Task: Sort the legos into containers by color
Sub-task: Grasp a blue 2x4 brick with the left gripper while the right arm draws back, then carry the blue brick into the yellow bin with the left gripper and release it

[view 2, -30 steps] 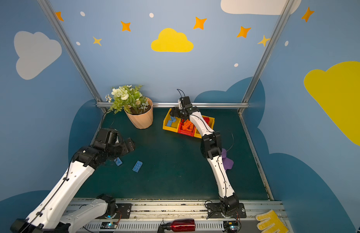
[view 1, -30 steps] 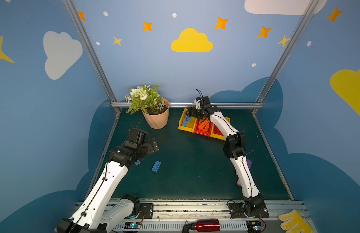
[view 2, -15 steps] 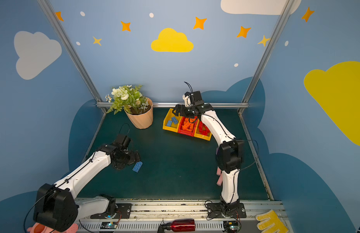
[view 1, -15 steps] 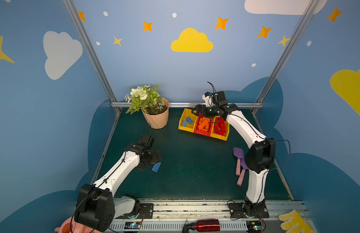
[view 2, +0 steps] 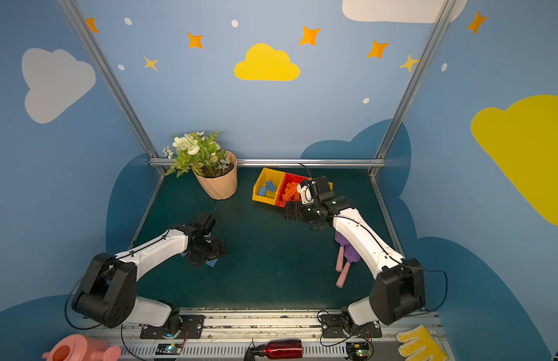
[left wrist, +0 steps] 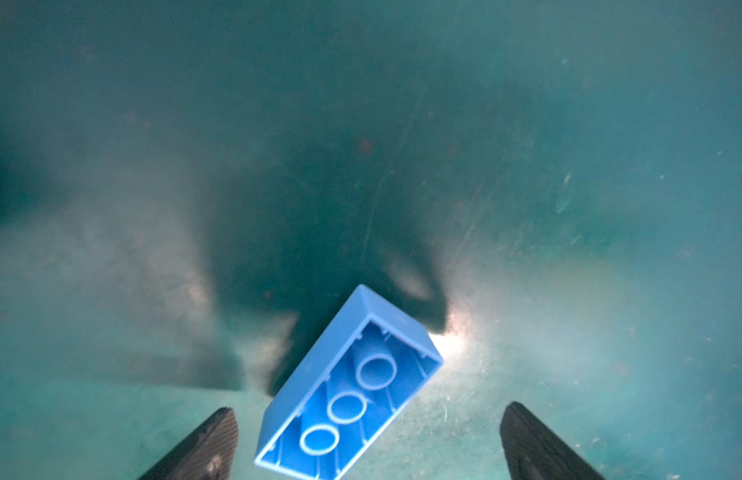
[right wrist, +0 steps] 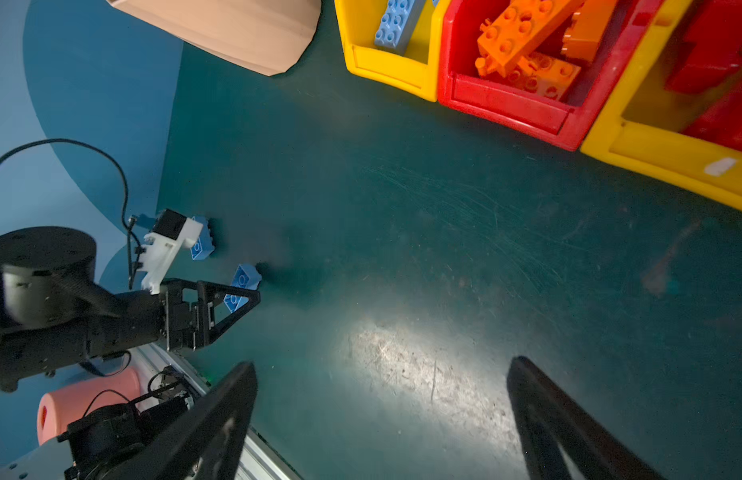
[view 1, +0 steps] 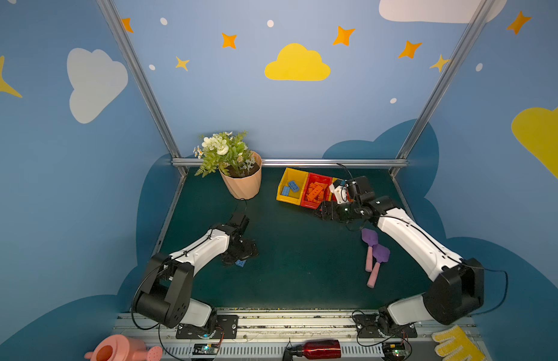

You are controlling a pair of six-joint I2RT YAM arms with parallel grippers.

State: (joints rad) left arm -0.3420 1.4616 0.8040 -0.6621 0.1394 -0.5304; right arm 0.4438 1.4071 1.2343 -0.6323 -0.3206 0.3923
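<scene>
The left gripper [left wrist: 369, 409] came down over a blue lego [left wrist: 348, 386], jaws open, ready to grab. The right gripper [right wrist: 381, 362] left the containers [right wrist: 506, 106], jaws open and empty.

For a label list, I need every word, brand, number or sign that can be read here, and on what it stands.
None can be read in any view.
The white patch on the yellow bin with red legos: blurred, no letters.
The blue lego, underside up: no marking legible.
</scene>
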